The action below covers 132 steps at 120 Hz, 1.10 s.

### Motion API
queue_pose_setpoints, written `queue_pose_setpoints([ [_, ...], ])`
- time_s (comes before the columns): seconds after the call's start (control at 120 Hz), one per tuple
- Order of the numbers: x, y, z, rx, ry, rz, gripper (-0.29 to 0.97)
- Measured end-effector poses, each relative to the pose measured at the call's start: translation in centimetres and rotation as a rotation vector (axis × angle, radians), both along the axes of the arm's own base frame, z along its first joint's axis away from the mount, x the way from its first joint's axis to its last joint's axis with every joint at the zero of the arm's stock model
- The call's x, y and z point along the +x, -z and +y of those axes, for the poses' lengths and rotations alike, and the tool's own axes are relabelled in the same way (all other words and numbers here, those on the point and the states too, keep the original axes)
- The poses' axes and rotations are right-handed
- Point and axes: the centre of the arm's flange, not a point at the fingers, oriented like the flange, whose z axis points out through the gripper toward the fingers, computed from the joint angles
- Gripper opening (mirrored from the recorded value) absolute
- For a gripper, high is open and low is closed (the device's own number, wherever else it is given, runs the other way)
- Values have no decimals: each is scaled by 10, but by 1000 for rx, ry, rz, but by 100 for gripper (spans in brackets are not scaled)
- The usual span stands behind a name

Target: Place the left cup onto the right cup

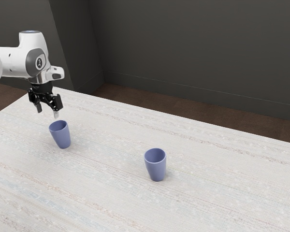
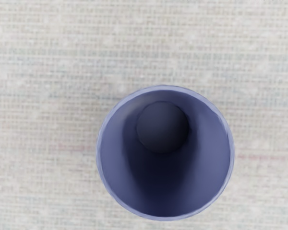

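Purple left cup (image 1: 60,134) stands upright, mouth open, right below the spread, empty fingers (image 1: 56,114), so it looks like a straight drop!

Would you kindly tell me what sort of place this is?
Likely a bare simulated lab room: a pale table bearing the left cup and right cup, plain dark walls, a brown floor, and the gripper hovering above the left cup.
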Motion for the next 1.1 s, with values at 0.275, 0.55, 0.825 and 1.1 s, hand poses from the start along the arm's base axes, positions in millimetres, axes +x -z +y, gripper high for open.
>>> queue_pose_setpoints([
  [0.275, 2, 13, 12, 0, 30, 4, 68],
  [0.55, 13, 22, 18, -2, 56, 0, 68],
  [0.825, 16, 38, 23, -15, 63, 12, 68],
  [1.1, 15, 52, 33, -24, 57, 16, 68],
])
